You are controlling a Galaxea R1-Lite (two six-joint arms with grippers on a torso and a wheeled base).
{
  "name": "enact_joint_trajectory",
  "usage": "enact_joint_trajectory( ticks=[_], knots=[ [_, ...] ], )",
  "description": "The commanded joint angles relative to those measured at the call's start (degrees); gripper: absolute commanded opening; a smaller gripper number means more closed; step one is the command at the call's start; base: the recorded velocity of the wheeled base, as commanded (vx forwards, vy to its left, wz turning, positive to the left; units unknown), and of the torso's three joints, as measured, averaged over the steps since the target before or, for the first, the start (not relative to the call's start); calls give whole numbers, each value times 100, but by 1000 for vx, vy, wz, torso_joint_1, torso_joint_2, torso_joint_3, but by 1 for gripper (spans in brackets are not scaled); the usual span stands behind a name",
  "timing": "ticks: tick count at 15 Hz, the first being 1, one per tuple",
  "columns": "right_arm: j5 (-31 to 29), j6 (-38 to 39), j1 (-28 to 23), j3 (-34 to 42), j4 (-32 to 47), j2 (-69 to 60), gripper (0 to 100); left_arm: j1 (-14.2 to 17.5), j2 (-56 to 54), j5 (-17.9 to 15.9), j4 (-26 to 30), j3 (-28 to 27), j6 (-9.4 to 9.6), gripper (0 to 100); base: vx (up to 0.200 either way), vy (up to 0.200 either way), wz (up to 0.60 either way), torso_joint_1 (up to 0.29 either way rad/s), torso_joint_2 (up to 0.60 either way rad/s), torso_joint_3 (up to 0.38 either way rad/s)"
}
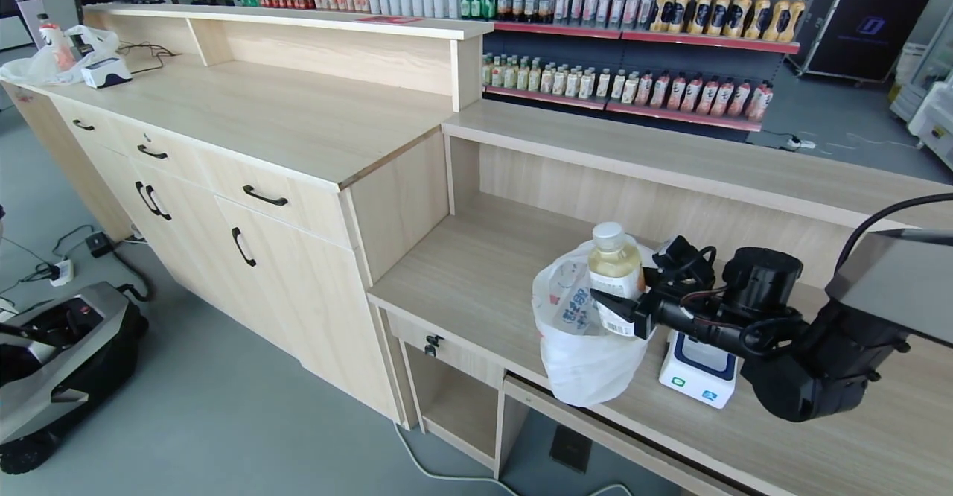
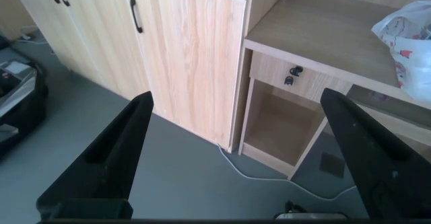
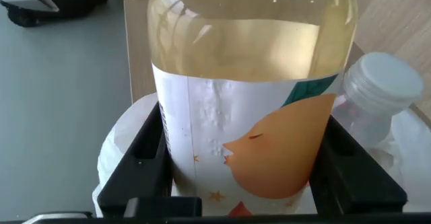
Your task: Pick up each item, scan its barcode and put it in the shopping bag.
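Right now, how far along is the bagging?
Done: one capped bottle already sits in the bag. In hand: right gripper holds a second bottle upright at the bag's mouth, beside the scanner. Left: lower and release it.

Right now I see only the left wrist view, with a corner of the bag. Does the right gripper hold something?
Observer: Yes, the right gripper is shut on a bottle, which stands upright.
Operator: Where is it relative to the bag?
Observer: At the open mouth of the bag, with its upper half above the rim.
Operator: Is the bag empty?
Observer: No, a second bottle with a white cap is in it.
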Motion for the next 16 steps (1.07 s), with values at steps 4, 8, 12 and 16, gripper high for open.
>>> enact_joint_trajectory(
  ticks=[4, 8, 12, 16],
  knots=[
    [441, 18, -87, -281, -175, 770, 0, 0, -2, 0, -1, 0, -2, 100, 0, 0, 0, 0, 0, 0],
    [608, 45, -61, -685, -166, 1139, 0, 0, -2, 0, -1, 0, -2, 100, 0, 0, 0, 0, 0, 0],
    [695, 115, 36, -1142, -113, 1402, 0, 0, -2, 0, -1, 0, -2, 100, 0, 0, 0, 0, 0, 0],
    [695, 361, 97, -1520, -157, 1736, 0, 0, -2, 0, -1, 0, -2, 100, 0, 0, 0, 0, 0, 0]
  ],
)
